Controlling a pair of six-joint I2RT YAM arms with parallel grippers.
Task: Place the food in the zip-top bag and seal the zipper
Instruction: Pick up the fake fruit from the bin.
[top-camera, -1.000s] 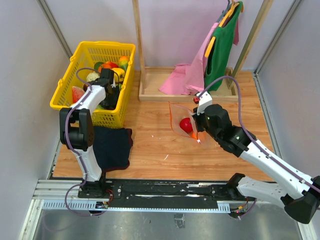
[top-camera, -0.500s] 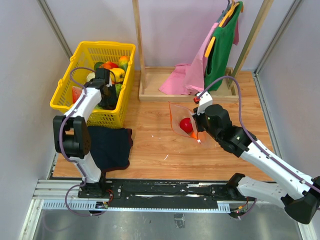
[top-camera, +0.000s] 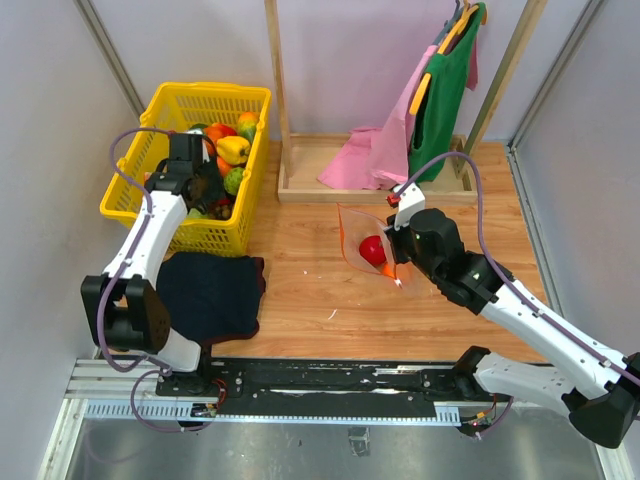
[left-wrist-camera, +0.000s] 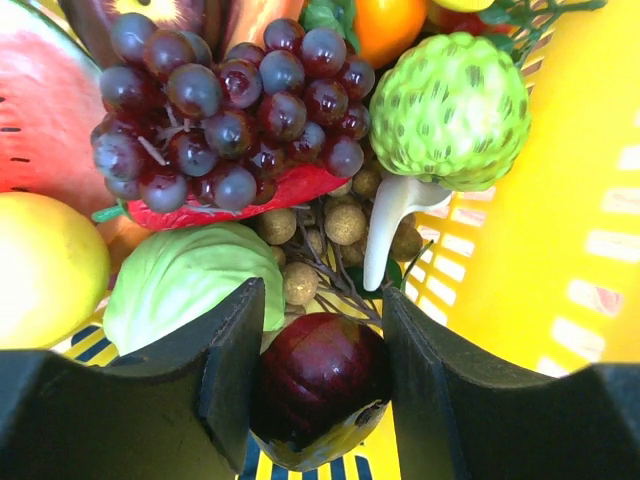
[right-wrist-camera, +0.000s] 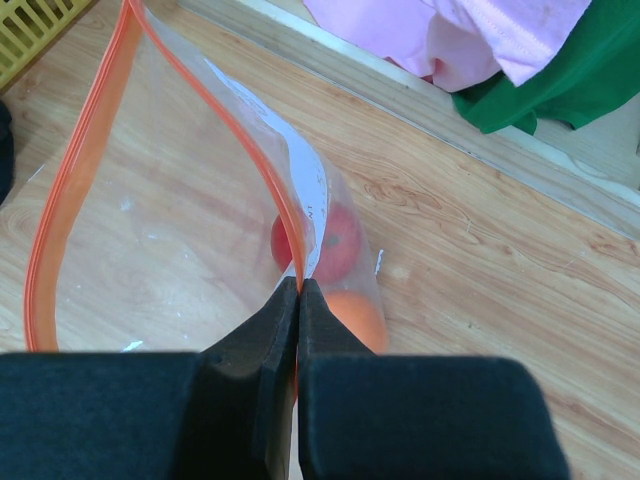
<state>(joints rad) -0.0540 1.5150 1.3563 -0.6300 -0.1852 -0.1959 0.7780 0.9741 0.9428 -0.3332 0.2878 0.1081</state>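
While the right arm has not shifted over the last second, the left arm has swung out toward the basket's (top-camera: 130, 205) left side. In the overhead view, its left tool (top-camera: 207, 193) now points down into the pile of food. The bag (top-camera: 352, 232) stands on the counter (top-camera: 320, 295) well apart from the basket, its mouth facing left. The right tool (top-camera: 392, 268) holds the bag by the middle of one lip, and a red fruit (top-camera: 372, 248) is already inside.

From the left wrist, the fingers sit against both sides of a dark fruit (left-wrist-camera: 320, 375), so the tool looks clamped on it. The fruit is held above the pile, in this view just below the grapes (left-wrist-camera: 225, 110) and beside the cabbage (left-wrist-camera: 185, 280). I judge the pick made and the lift well under way.

From the right wrist, the tool's fingers are pressed together on the zipper (right-wrist-camera: 288, 215). They pull one lip up, so the orange strip loops wide open. The red fruit (right-wrist-camera: 335, 245) and an orange (right-wrist-camera: 352, 320) lie at the bag's bottom. Filling is partly done, the next piece is in hand, and sealing remains.
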